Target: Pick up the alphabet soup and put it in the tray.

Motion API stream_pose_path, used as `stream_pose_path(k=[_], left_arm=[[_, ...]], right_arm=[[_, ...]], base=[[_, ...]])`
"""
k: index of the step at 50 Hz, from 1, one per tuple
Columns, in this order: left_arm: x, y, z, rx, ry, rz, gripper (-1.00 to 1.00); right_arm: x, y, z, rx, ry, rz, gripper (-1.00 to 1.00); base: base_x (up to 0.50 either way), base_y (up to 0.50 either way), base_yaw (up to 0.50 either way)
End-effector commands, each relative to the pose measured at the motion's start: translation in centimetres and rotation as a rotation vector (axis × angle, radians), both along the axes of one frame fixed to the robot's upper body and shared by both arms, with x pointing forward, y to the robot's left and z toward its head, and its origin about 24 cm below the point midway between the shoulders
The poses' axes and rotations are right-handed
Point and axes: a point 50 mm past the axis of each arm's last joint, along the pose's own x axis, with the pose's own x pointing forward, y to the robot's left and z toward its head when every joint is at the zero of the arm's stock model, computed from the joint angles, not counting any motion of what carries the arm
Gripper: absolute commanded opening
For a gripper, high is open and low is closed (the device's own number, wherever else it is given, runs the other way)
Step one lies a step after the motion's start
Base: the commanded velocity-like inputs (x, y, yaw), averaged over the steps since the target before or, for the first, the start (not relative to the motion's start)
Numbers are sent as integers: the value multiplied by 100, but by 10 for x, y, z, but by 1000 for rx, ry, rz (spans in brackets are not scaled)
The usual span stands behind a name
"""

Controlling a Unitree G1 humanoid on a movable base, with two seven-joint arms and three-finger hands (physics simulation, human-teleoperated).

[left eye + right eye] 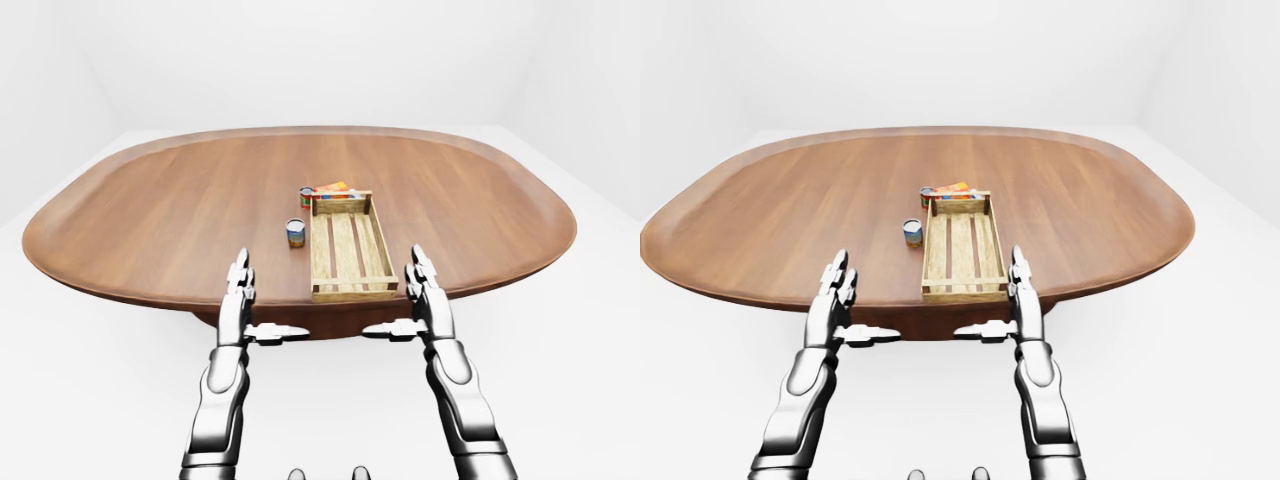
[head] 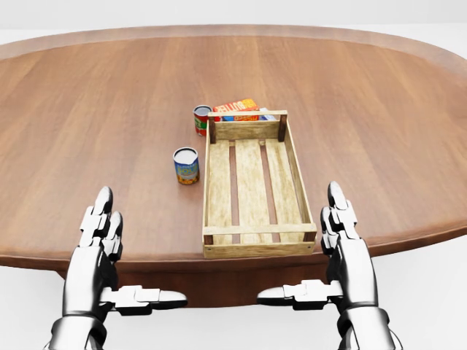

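- The alphabet soup can stands upright on the wooden bench, just left of the tray in the head view, not touching it.
- The slatted wooden tray holds nothing.
- A second can sits by the tray's top left corner, and an orange box lies just beyond its top wall.
- The left hand and right hand hover at the bench's near edge, fingers straight, thumbs pointing inward, both spread and gripping nothing.
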Motion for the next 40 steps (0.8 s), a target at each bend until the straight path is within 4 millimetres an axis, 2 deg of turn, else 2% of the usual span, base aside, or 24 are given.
stream_pose_path(k=[1, 40], left_arm=[[0, 8, 1, -9, 1, 1, 100], [3, 5, -3, 29, 69, 6, 100]], right_arm=[[0, -7, -1, -5, 7, -2, 100], [-1, -7, 0, -6, 5, 0, 100]], base=[[0, 0, 0], [0, 0, 0]])
